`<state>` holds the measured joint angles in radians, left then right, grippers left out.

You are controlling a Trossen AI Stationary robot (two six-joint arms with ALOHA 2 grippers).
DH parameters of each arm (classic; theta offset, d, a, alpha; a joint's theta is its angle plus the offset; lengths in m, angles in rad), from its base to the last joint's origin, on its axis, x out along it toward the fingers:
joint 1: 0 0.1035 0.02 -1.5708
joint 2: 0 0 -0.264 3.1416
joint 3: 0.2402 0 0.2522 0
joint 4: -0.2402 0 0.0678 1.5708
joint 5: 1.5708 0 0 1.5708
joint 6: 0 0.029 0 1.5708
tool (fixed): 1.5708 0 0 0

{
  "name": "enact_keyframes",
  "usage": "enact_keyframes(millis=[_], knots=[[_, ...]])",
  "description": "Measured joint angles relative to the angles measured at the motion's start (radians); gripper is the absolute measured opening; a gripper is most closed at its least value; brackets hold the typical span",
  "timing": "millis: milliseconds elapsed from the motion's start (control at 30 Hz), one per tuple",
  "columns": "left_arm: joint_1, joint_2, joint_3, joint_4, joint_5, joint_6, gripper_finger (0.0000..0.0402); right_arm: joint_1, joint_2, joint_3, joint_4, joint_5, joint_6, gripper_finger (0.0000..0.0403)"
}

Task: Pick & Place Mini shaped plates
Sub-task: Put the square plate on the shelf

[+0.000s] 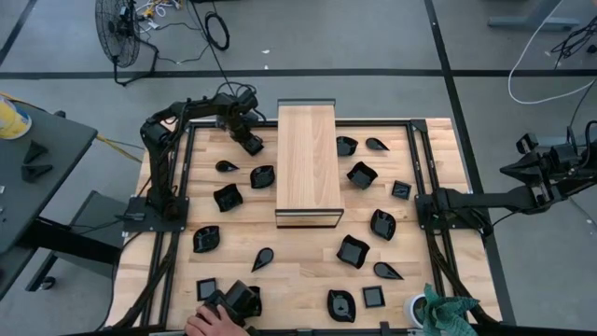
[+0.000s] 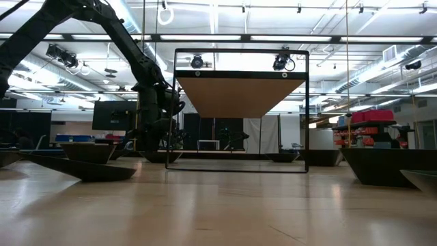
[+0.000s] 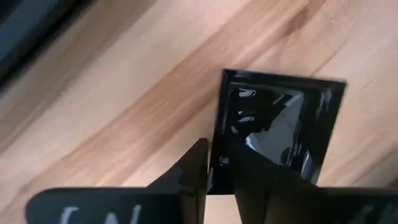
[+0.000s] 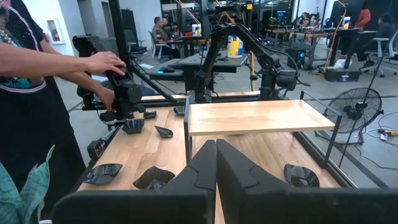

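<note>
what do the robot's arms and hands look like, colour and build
Both arms are dark, near black, built of slim jointed tubular links. The left hand has two black, angular wedge-shaped fingers. The right hand shows matching black fingers with stepped, notched outer edges.

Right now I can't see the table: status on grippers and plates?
Left gripper closing on square plate beside wooden board. Right gripper shut, empty, parked off table. Person's hand at near edge.

Two matte black jointed arms, left arm, right arm; wedge-shaped dark fingers, black cabling
</note>
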<state>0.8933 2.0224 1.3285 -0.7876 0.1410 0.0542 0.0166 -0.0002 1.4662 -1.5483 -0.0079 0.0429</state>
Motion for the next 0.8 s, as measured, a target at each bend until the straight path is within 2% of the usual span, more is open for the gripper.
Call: enact_keyframes(millis=[367,800], knots=[[0.000,-0.002,0.000,-0.025,0.001,0.002,0.0017,0.000,0.000,0.000,0.000,0.000,0.000,0.0010],[0.001,-0.057,-0.001,-0.038,-0.023,0.001,0.0006,0.000,0.000,0.000,0.000,0.000,0.000,0.0010]])
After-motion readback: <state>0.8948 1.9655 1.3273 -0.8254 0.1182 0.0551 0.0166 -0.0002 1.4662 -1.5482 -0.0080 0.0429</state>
